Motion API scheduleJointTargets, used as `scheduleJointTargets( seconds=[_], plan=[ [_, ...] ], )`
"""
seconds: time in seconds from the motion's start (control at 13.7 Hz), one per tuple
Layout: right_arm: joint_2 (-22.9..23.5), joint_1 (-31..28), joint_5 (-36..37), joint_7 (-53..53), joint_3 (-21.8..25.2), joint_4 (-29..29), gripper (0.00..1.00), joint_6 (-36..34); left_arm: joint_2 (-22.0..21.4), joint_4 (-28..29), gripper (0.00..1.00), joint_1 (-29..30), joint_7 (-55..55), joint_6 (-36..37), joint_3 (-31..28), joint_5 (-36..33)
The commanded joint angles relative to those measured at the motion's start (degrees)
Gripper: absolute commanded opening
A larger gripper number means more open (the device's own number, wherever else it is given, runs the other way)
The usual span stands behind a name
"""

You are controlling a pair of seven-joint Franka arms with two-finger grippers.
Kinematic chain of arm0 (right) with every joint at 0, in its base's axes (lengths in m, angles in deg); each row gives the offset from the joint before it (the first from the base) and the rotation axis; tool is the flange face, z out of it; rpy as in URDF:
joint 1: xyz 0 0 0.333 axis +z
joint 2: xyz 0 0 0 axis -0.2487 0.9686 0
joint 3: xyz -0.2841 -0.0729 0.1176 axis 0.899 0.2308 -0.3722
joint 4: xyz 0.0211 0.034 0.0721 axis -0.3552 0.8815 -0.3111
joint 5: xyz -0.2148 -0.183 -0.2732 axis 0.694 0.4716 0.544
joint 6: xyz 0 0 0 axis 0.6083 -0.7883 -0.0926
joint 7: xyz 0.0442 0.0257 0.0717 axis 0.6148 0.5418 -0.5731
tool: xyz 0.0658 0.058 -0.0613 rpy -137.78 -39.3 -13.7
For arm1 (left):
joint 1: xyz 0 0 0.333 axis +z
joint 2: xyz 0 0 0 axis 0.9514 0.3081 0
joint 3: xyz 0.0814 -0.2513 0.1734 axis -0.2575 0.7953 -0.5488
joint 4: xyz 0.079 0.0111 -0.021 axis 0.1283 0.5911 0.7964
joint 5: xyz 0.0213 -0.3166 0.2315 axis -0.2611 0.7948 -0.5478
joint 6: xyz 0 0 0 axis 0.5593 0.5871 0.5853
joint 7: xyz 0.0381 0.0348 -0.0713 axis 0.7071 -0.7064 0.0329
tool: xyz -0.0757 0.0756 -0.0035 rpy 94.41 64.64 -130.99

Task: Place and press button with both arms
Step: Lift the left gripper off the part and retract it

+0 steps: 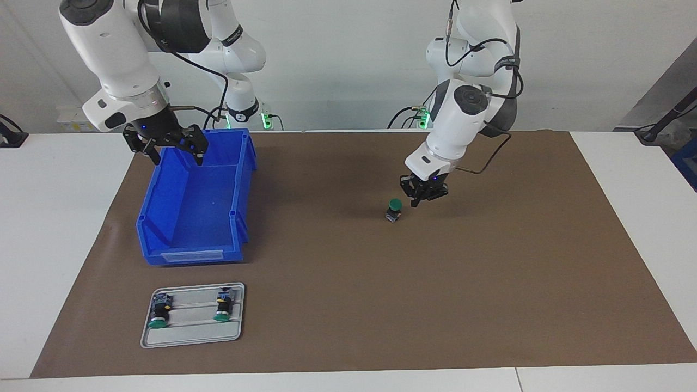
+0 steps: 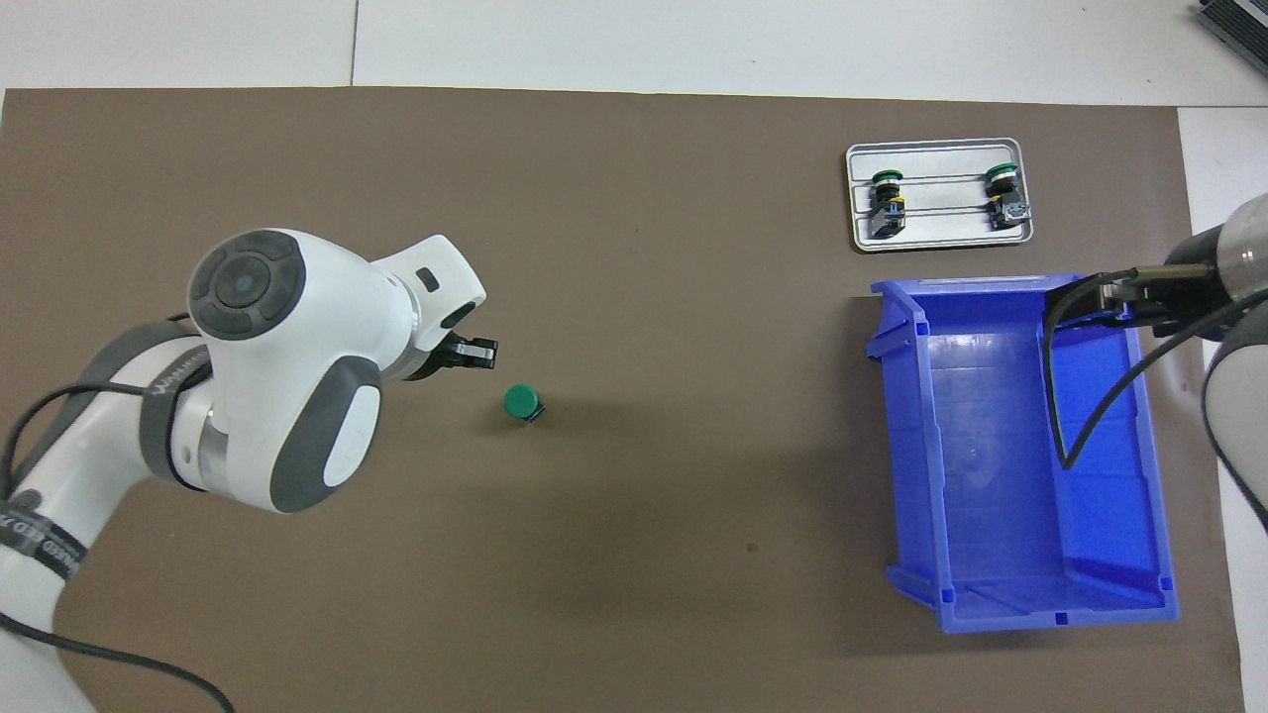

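One button [image 1: 394, 209] [image 2: 521, 402] stands upright on the brown mat, green cap up, with nothing holding it. My left gripper [image 1: 425, 199] [image 2: 477, 354] hangs low over the mat just beside this button, toward the left arm's end of the table, and does not touch it. My right gripper [image 1: 175, 155] is open and empty above the blue bin [image 1: 157, 207] at its end farther from the robots. In the overhead view only part of the right gripper [image 2: 1114, 297] shows over the bin's rim [image 2: 897, 426].
A grey metal tray [image 1: 193, 337] [image 2: 939, 238] lies farther from the robots than the bin. Two more green-capped buttons [image 1: 159, 314] [image 1: 222, 307] lie on their sides in it. The brown mat [image 1: 490, 283] covers most of the white table.
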Motion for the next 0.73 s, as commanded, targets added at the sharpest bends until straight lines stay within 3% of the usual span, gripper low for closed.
scheduleJointTargets(
  seconds=[0.0,0.37,0.66],
  plan=[
    [-0.92,-0.21,-0.44,-1.18,-0.07,0.94,1.0,0.18,0.98,-5.82,0.15,3.96,-0.77,9.03,0.27,-4.4],
    [-1.1,-1.35,-0.44,-1.44,-0.07,0.68,1.0,-2.62,0.98,-15.48,0.17,12.93,-5.78,23.18,0.27,-4.4],
    [-1.1,1.97,-0.44,1.97,-0.6,0.41,0.99,-1.32,0.97,-23.65,0.22,17.07,-7.46,30.12,0.1,-4.49]
  ],
)
